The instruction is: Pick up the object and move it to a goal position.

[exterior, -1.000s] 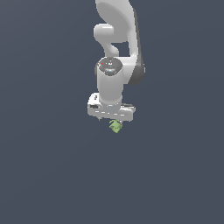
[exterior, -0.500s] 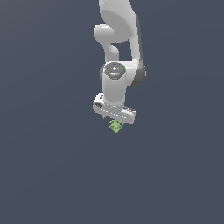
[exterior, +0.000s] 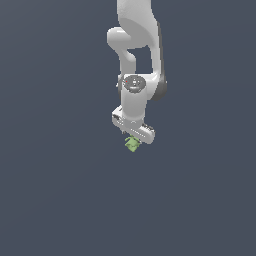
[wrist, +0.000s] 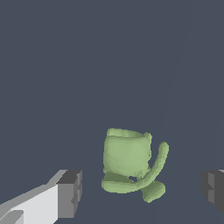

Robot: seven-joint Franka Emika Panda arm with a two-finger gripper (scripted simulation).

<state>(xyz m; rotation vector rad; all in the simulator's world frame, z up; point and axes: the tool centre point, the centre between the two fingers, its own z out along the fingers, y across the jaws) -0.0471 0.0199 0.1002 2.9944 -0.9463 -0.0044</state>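
Observation:
The object (wrist: 128, 159) is a small light-green faceted lump with a curved strip on one side. In the wrist view it lies between my two dark finger pads (wrist: 70, 194), with a clear gap on each side. My gripper (wrist: 141, 190) is open and touches nothing. In the exterior view the white gripper (exterior: 134, 136) hangs from the arm at the picture's middle, and the object (exterior: 132, 145) shows just under its fingers. From these views I cannot tell whether the object rests on the dark surface.
A uniform dark blue-grey surface (exterior: 60, 190) fills both views around the arm. The white arm (exterior: 136, 60) comes down from the top of the exterior view. No other objects and no goal marker are in sight.
The hand has turned about its axis and shifted slightly toward the exterior view's right. The green object stays at the same spot under the fingers.

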